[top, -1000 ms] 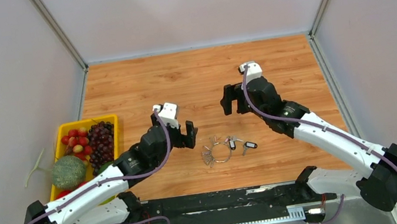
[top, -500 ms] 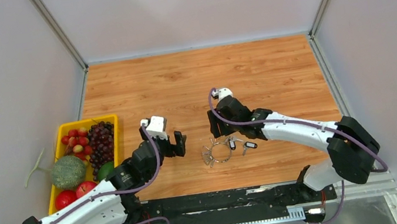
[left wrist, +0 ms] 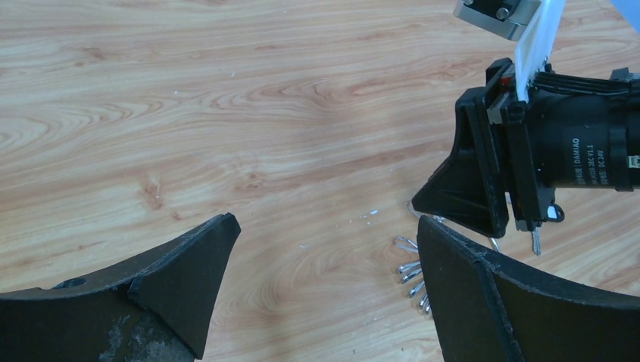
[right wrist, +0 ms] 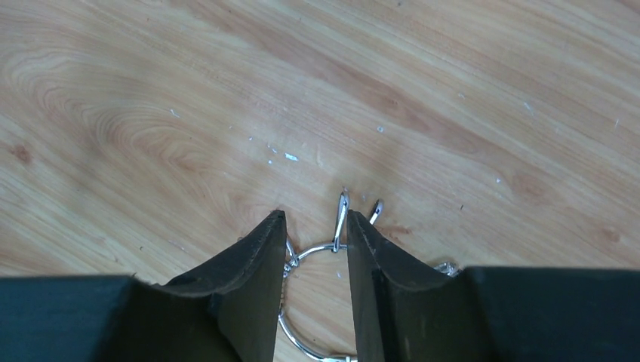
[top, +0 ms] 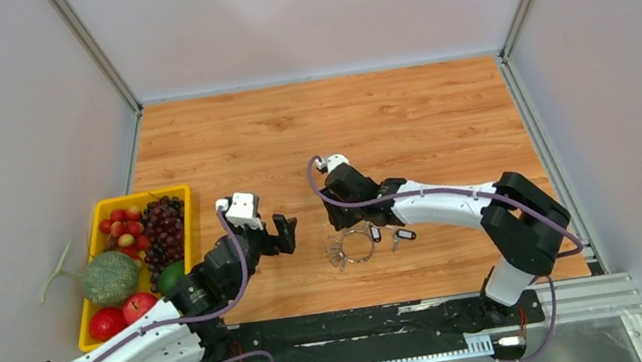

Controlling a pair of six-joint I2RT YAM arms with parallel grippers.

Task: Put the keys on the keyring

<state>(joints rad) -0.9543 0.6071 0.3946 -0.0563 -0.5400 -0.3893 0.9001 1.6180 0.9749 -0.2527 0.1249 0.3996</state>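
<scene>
The keyring (top: pixel 355 246) lies flat on the wooden table with a fan of silver keys (top: pixel 338 254) on its left side. Two black-headed keys (top: pixel 376 233) (top: pixel 405 235) lie just right of it. My right gripper (top: pixel 342 219) is down at the ring's far edge. In the right wrist view its jaws (right wrist: pixel 315 219) stand half closed, astride the ring's wire (right wrist: pixel 321 247) and one silver key (right wrist: pixel 342 211), with a gap still between them. My left gripper (top: pixel 282 235) hovers open to the left of the ring. In the left wrist view (left wrist: pixel 324 226) it holds nothing, and the silver keys (left wrist: pixel 413 271) show beside its right finger.
A yellow tray (top: pixel 134 199) of grapes, strawberries and apples stands at the left edge, with a green melon (top: pixel 111 277) in it. The right arm's forearm (top: pixel 440 201) stretches low over the table right of the keys. Grey walls close in the table.
The right arm swung left and down onto the keyring and its jaws narrowed from wide open. The left arm drew back a little to the left, still open.
</scene>
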